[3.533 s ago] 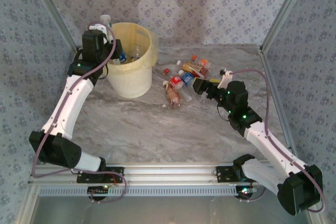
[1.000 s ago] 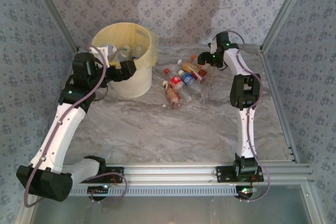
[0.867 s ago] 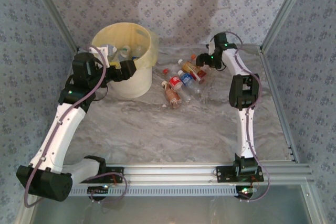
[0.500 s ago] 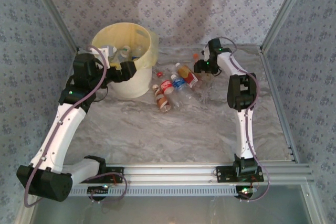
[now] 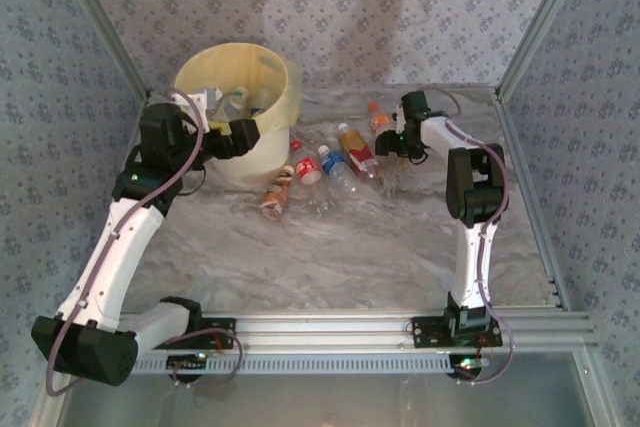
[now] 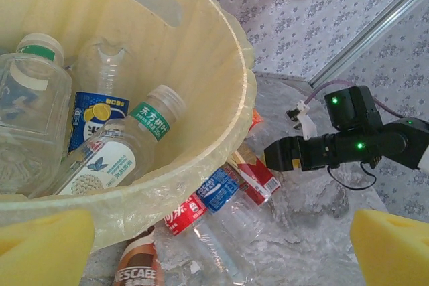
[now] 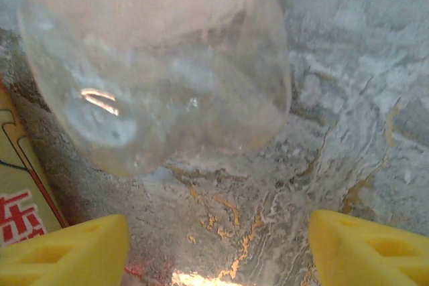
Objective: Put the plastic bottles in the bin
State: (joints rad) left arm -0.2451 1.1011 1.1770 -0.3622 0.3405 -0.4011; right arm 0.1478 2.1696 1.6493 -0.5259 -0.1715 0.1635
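The cream-yellow bin (image 5: 262, 159) stands at the back left, with several plastic bottles (image 6: 110, 159) lying inside it. More bottles lie on the table just right of it: a brown one (image 5: 272, 197), a red-labelled one (image 5: 305, 169), a blue-labelled one (image 5: 335, 165), a red and yellow one (image 5: 357, 147) and an orange-capped one (image 5: 378, 117). My left gripper (image 6: 214, 259) hangs open at the bin's front rim (image 6: 238, 92). Low on the table, my right gripper (image 7: 214, 252) is open and empty. A clear bottle's base (image 7: 161, 58) lies just ahead of it.
Patterned walls with metal corner posts (image 5: 520, 47) close in the marbled table (image 5: 330, 257) on three sides. The arm bases sit on a metal rail (image 5: 330, 332) at the near edge. The table's near half is bare marble.
The group of bottles has slid left toward the bin, the brown one farthest. My right gripper followed them left, then drew back a little to the right. The left arm has moved sideways and opened its gripper.
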